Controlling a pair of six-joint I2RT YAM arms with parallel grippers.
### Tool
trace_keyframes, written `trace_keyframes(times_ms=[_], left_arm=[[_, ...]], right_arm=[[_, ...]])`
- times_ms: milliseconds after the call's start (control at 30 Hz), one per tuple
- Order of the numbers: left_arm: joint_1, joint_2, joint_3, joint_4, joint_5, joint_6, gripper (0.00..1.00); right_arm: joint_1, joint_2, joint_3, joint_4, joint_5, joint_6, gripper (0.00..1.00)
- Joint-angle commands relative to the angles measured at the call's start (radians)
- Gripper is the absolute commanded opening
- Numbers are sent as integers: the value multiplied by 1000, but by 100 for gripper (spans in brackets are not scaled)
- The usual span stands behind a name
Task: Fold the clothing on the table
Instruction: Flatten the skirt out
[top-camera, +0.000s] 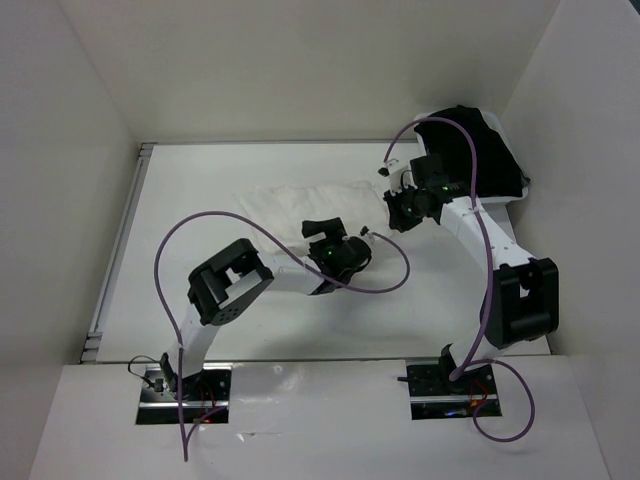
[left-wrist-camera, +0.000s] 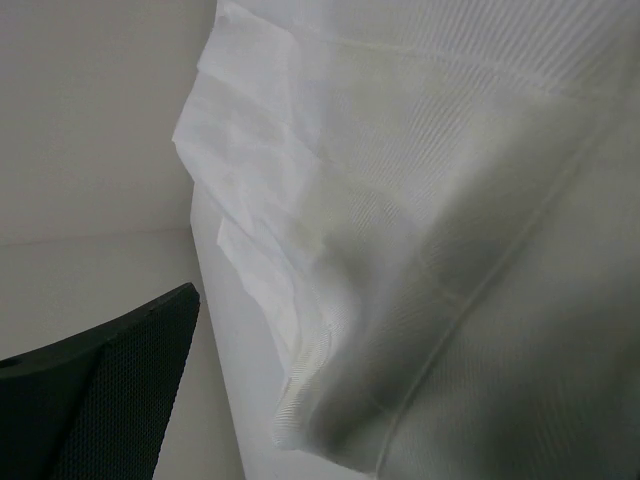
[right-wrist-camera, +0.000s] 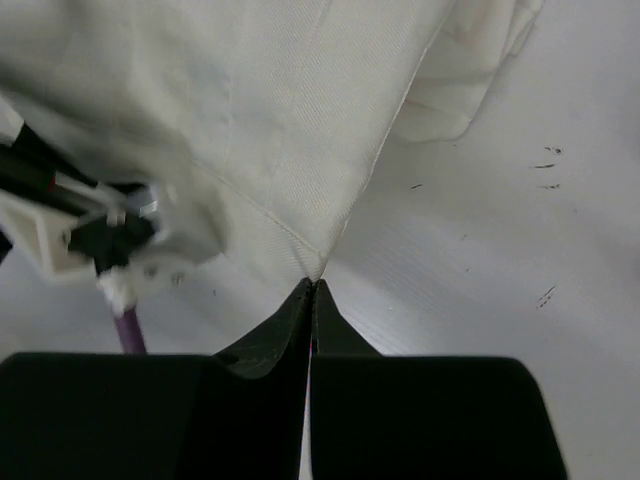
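The clothing (top-camera: 290, 203), a white skirt of thin fabric, lies rumpled on the table (top-camera: 190, 190) toward the back middle. My right gripper (top-camera: 398, 212) is at its right end. In the right wrist view the gripper (right-wrist-camera: 313, 285) is shut on a stitched corner of the clothing (right-wrist-camera: 260, 110), which rises from the tips. My left gripper (top-camera: 340, 232) hovers open at the skirt's near edge. In the left wrist view only one black finger (left-wrist-camera: 110, 390) shows at lower left. The clothing (left-wrist-camera: 420, 250) fills the right of that view and hides the other finger.
A black garment (top-camera: 470, 145) is heaped in a white bin (top-camera: 500, 200) at the back right corner. A metal rail (top-camera: 120, 250) runs along the table's left edge. White walls enclose the table. A purple cable (top-camera: 250, 225) loops over the left arm.
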Motion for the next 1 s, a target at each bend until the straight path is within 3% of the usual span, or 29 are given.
trace_keyframes(times_ms=[0,133,300,667,967], left_arm=[[76,44,-17,69,-52,55,94],[122,33,-28,63,-63,55,93],[134,-46,-37,-118,-83,-7,93],[142,-309,-103,-467,-117,-119,93],[111,-580,-2,-728,-164,-188,93]], right_arm=[[-9,-35,-1,26,-12,3,0],[-9,-35,-1,26,-21,3,0],[-9,-25,18,26,-21,3,0],[-9,24,47,26,-40,3,0],[-9,33,78,17,-40,12,0]])
